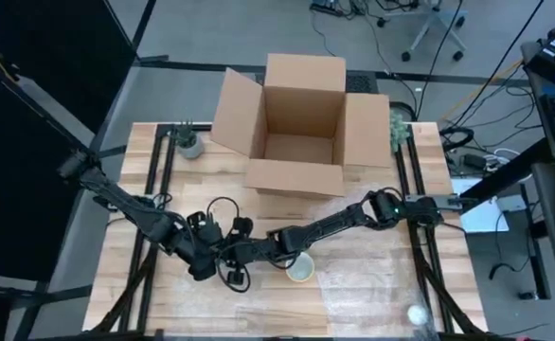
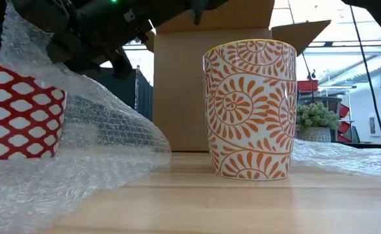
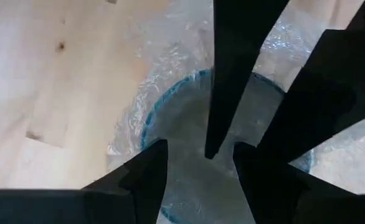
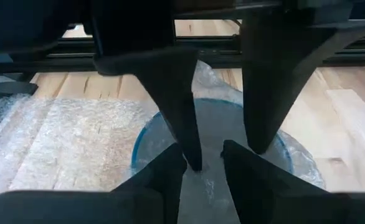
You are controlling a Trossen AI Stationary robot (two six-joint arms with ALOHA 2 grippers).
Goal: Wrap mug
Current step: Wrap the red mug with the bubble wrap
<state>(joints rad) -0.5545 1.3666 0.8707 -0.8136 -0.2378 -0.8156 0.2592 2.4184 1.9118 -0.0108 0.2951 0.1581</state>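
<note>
The wrapped mug sits under bubble wrap at the worktop's 8 o'clock. The left gripper and right gripper interleave over its rim (whether their fingers pinch the wrap or hang loose, I cannot tell). A crossed pull could tear the film or tip the mug. The orange mug, at their 4 o'clock, could get knocked toward the box at 12 o'clock.
</note>
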